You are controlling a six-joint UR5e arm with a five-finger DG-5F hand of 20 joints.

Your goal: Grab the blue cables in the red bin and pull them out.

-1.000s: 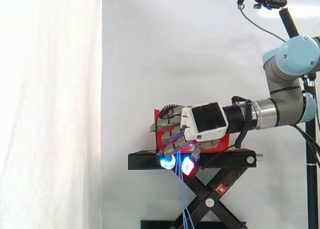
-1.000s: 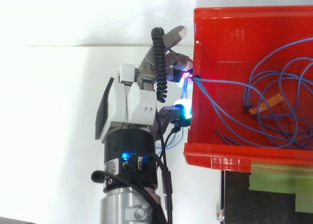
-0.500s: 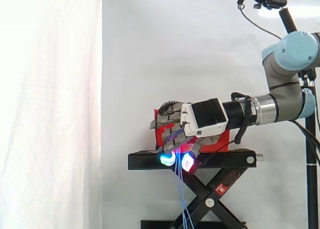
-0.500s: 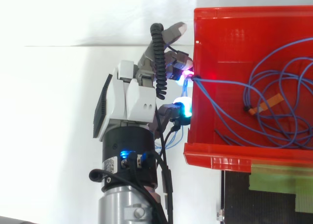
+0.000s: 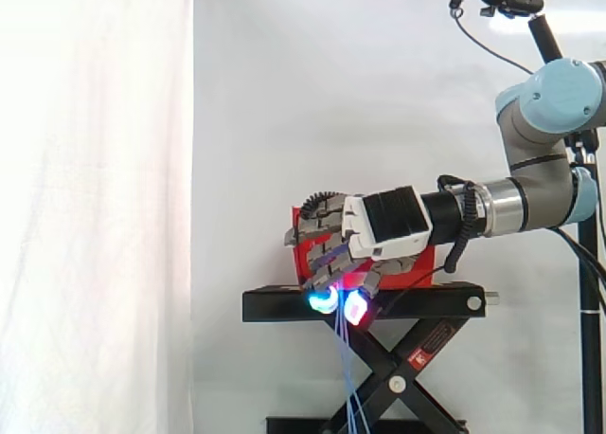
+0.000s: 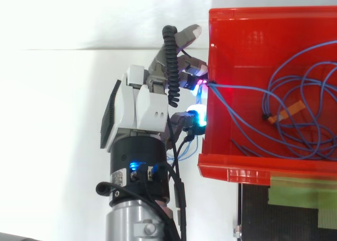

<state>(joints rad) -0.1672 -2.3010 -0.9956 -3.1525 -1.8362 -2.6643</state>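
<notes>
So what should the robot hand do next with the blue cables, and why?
Probably close its fingers on them before pulling away from the red bin: the hand is open around the blue cables just outside the bin's wall, some strands hang below it, but most loops lie inside.

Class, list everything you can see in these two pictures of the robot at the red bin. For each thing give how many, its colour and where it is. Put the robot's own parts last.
bin: one, red, on the stand.
cables: several, blue, looped inside the bin; some run over its wall into the hand and hang below it.
tag: one, orange, on the cables in the bin.
stand: one, black, scissor type, under the bin.
tape: count unclear, green, on the stand beside the bin.
curtain: one, white, at the left of the side view.
camera: one, black, on a pole, upper right of the side view.
arm: one, grey and pale blue, entering from the right.
hand: one, white and grey, just outside the bin's wall, open around the cables.
</notes>
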